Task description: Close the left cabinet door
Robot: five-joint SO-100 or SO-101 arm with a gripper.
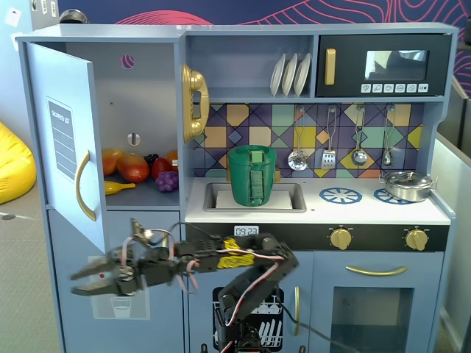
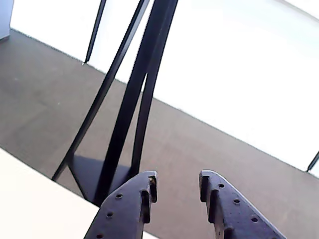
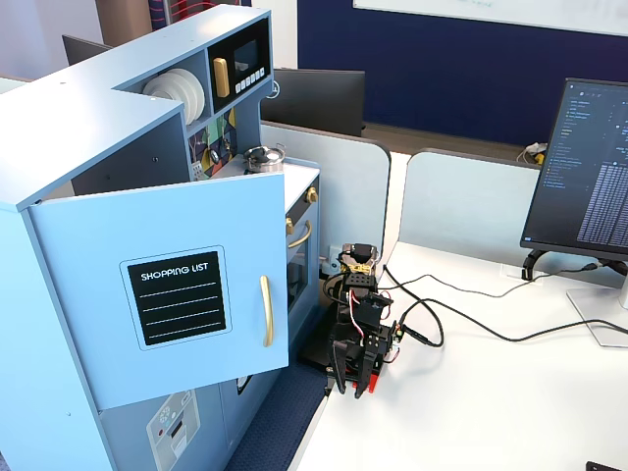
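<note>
Both fixed views evenly and brightly lit, soft shadow cast inside the open fridge compartment, gripper smeared by motion blur, wrist view washed out to white by backlight above, fingers rendered dark yet sharp.

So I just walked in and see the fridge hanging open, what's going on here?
A small robot arm in front of a toy kitchen is reaching left toward the open door. The door stands swung wide, with toy fruit showing on the shelf inside. The gripper sits low, below the door's gold handle, jaws apart and empty, not clearly touching the door yet.
</note>
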